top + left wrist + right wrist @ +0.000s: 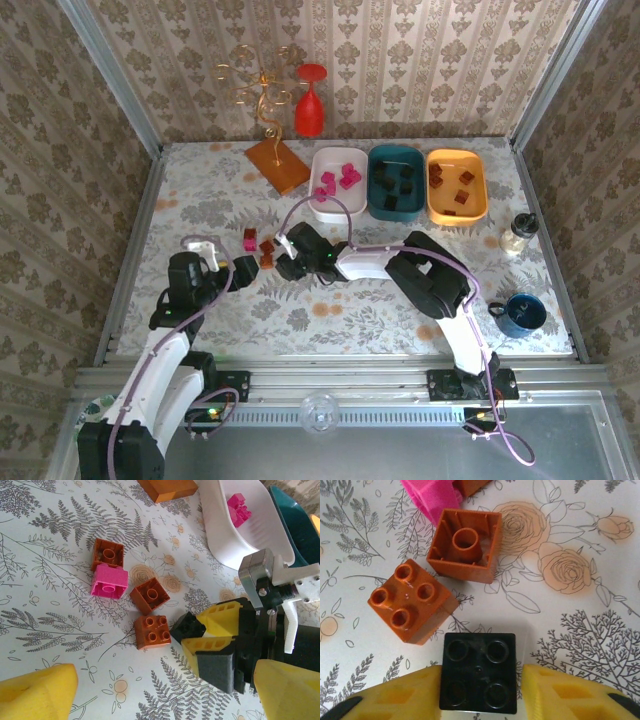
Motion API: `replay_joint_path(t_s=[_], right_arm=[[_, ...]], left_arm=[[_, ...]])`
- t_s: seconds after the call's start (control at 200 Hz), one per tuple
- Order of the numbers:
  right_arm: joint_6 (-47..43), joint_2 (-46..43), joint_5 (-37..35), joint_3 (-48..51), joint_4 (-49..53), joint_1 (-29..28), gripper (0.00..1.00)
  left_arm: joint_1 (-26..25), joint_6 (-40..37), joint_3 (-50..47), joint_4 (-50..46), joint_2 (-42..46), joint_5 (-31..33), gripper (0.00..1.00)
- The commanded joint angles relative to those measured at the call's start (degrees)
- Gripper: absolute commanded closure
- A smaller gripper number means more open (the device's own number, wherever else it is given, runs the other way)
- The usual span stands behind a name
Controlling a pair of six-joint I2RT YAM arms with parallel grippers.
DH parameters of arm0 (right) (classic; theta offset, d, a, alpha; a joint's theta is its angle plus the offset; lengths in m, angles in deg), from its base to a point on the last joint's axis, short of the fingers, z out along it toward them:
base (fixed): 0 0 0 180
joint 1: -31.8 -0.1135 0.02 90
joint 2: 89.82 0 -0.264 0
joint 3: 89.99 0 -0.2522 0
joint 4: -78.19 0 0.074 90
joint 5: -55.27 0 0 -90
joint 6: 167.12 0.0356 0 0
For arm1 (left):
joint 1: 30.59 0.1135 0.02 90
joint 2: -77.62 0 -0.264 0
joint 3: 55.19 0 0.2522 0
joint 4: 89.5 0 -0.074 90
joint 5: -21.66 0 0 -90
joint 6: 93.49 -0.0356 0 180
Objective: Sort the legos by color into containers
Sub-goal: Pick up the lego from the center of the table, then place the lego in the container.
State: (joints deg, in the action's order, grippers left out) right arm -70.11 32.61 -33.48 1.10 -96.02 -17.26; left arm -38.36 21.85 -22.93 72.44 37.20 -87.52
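A black lego (478, 672) rests studs-up on the floral cloth, with my right gripper (480, 682) closing on it, a yellow finger at each side. In the left wrist view the same black lego (189, 626) sits at the right gripper's (200, 632) tips. Beside it lie three brownish-orange legos (152, 631), (150, 595), (107, 554) and a pink one (110, 581). My left gripper (160, 695) hovers open just short of this cluster, holding nothing. At the back stand the white tray (320, 205) with pink legos, the teal tray (396, 213) with black ones, and the orange-yellow tray (480, 200) with brown ones.
A flat orange tile (277, 163), a gold candelabra (262, 85) and a red wine glass (310, 100) stand behind the trays on the left. A small glass jar (518, 235) and a blue mug (522, 314) sit at the right edge. Both arms crowd the centre-left.
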Motion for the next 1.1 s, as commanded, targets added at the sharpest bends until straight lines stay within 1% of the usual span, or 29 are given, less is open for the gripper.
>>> replay_joint_path(t_s=[0.0,0.105,0.205,0.33,0.38,0.395,0.415,0.45,0.51,0.585,0.72,0.8,0.91,0.995,1.095], right_arm=[[1.26,-0.18,-0.43,3.13,-3.81,0.98,0.60],[2.90,-3.71,-0.91,7.75,-7.59,2.80,0.63],[5.38,-9.02,-0.07,13.80,-12.08,5.27,0.64],[8.66,-16.43,2.52,21.44,-16.52,9.84,0.65],[10.01,-19.44,4.03,24.13,-17.83,12.07,0.66],[10.43,-20.29,4.40,24.95,-18.13,12.77,0.66],[10.99,-21.48,4.91,25.90,-18.52,13.69,0.66],[11.79,-23.37,5.76,27.36,-18.97,15.33,0.66],[12.36,-26.51,6.43,29.14,-18.59,17.81,0.66],[12.69,-30.09,5.43,30.19,-16.28,20.83,0.66],[13.92,-35.30,-0.23,28.98,-9.49,26.81,0.67],[15.16,-34.62,-0.78,25.50,-5.24,31.36,0.67],[16.69,-29.61,-0.27,20.31,-3.14,36.48,0.68],[17.05,-24.64,-0.45,14.94,-0.67,38.14,0.68],[16.38,-18.28,-0.66,7.04,4.24,38.41,0.68]], left_arm=[[0.30,1.29,-1.04,2.91,0.02,-1.78,0.08],[-0.83,3.66,-2.03,8.37,-1.64,-3.40,0.09],[-4.76,4.28,-1.73,12.96,-4.09,-1.65,0.09],[-13.91,0.91,1.38,17.35,-10.00,5.87,0.09],[-17.63,-1.25,3.75,18.21,-13.98,8.44,0.10],[-18.01,-1.86,4.80,18.38,-15.30,9.03,0.10],[-20.48,-2.70,6.07,18.60,-17.13,9.49,0.10],[-22.71,-4.16,8.37,19.04,-20.30,10.32,0.11],[-25.99,-6.15,12.53,19.61,-25.75,11.16,0.11],[-29.24,-7.65,17.89,20.54,-31.89,10.96,0.12],[-33.07,-9.05,26.42,22.42,-41.05,8.93,0.12],[-34.12,-9.54,31.56,22.04,-46.26,8.11,0.11],[-34.57,-8.20,36.44,22.48,-51.72,5.58,0.12],[-34.74,-7.30,38.92,22.64,-54.16,4.32,0.12],[-35.03,-7.26,40.93,22.36,-55.72,3.91,0.12]])
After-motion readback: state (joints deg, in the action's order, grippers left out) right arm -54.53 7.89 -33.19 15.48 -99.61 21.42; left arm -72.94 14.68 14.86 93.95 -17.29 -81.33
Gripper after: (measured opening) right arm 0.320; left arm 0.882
